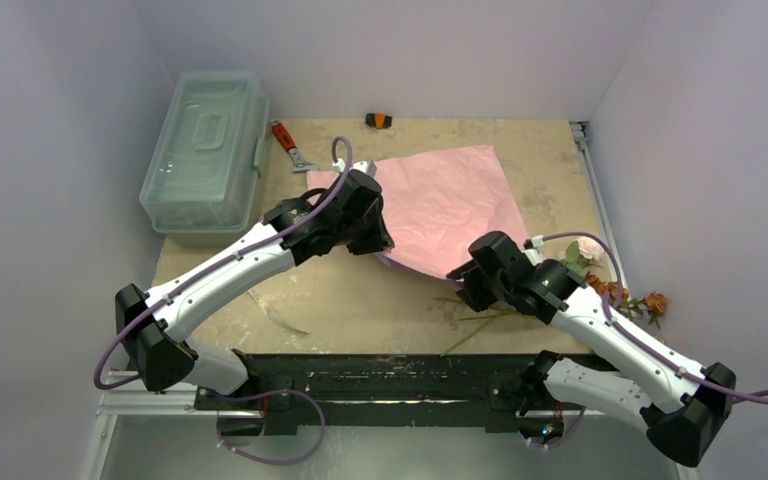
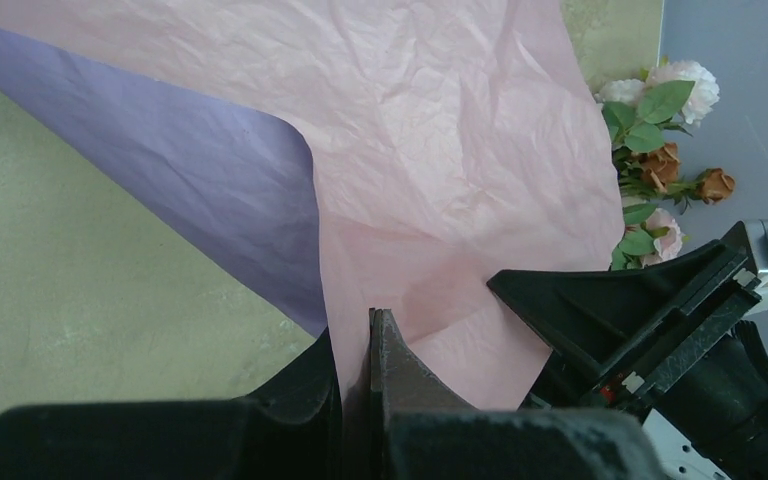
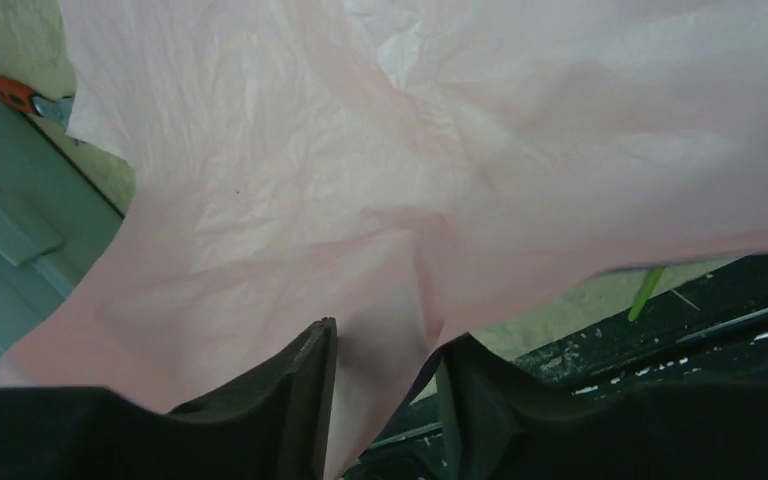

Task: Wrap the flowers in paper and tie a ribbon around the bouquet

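The paper [image 1: 450, 205] lies pink side up at the back middle of the table, and its lilac underside [image 2: 200, 170] shows where the near edge is lifted. My left gripper [image 1: 375, 237] is shut on that edge [image 2: 372, 322]. My right gripper [image 1: 465, 280] is at the paper's near right corner. Its jaws stand apart, and a fold of the pink sheet hangs between them [image 3: 385, 335]. The flowers [image 1: 620, 290] lie loose along the right edge, blooms [image 2: 660, 130] to the right and green stems [image 1: 480, 325] towards the front. The ribbon lies at the front left of the table.
A clear plastic box [image 1: 205, 150] stands at the back left, with a red-handled tool [image 1: 288, 143] beside it. A small orange-and-black object [image 1: 379, 121] lies by the back wall. White walls enclose the table on three sides.
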